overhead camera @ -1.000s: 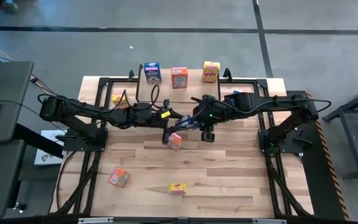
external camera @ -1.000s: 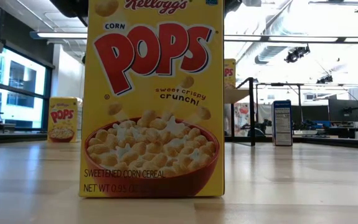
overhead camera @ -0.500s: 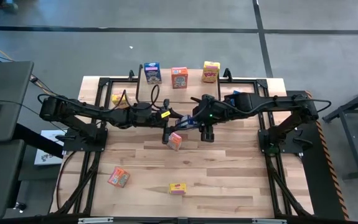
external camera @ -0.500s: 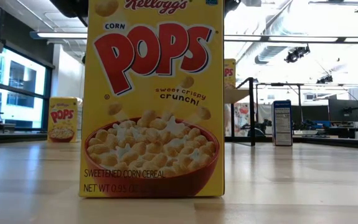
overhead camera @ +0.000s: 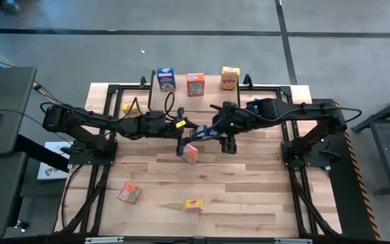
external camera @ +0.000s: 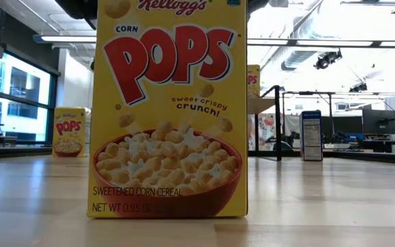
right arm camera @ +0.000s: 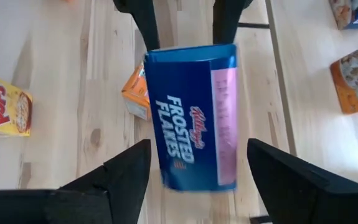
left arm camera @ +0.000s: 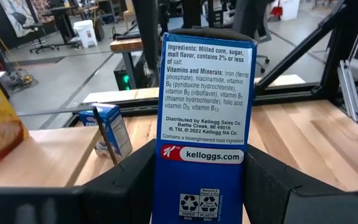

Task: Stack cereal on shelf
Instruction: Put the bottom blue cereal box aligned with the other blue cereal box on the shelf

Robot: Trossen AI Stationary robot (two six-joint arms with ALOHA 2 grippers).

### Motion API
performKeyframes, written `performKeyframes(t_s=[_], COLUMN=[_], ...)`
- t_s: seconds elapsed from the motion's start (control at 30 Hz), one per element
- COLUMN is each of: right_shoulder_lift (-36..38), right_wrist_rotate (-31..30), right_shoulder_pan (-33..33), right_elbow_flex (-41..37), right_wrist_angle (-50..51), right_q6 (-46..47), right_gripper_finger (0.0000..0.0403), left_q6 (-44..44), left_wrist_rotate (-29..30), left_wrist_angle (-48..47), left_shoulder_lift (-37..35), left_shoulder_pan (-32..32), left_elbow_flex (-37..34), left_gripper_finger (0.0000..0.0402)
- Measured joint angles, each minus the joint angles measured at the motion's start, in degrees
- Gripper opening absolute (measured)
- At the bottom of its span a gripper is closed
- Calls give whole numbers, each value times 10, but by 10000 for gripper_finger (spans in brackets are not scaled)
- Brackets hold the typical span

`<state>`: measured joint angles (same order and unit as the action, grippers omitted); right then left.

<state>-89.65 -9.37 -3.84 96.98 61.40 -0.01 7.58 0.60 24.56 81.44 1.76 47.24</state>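
Room and table: we see a light wood table (overhead camera: 249,183) on a grey floor, with a dark desk at 9 o'clock beside it.
Shelf: the shelf (overhead camera: 211,88) sits at the table's 12 o'clock edge.
On the shelf: we count three boxes standing in a row, a shelf blue box (overhead camera: 166,79), a shelf orange box (overhead camera: 195,84) and a shelf yellow box (overhead camera: 230,78), each apart from the next.
Left jaws: they are over the table's middle, closed on the held blue box (left arm camera: 203,93); its fingers (left arm camera: 129,180) press both sides of the upright box, the ingredients panel facing the wrist camera.
Right jaws: they reach in from 3 o'clock to the same box and stand spread; the fingers (right arm camera: 126,174) flank the Frosted Flakes front with a gap showing on at least one side, gripping nothing.
Centre orange box: the centre orange box (overhead camera: 191,154) lies tilted on the table just toward 6 o'clock of the held box.
Loose boxes: we see a side yellow box (overhead camera: 128,106) toward 10 o'clock, a tipped orange box (overhead camera: 129,193) toward 7 o'clock and a near yellow box (overhead camera: 193,205) at 6 o'clock.
Low view: the near yellow box stands upright and fills most of the frame.
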Motion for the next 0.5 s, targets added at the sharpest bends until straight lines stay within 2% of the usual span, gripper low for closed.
performKeyframes(t_s=[0.23,0.37,0.5], right_shoulder_lift=[0,12,47], right_wrist_rotate=[-5,-39,-91], right_shoulder_pan=[-15,-22,-23], right_elbow_flex=[56,62,36], right_wrist_angle=[11,30,36], right_q6=[-14,-14,21], right_gripper_finger=[259,259,259], left_q6=[15,17,16], left_wrist_rotate=[1,1,1], left_wrist_angle=[-38,-84,-124], left_shoulder_lift=[-38,-72,-108], left_shoulder_pan=[16,33,51], left_elbow_flex=[0,0,-1], left_gripper_finger=[182,182,182])
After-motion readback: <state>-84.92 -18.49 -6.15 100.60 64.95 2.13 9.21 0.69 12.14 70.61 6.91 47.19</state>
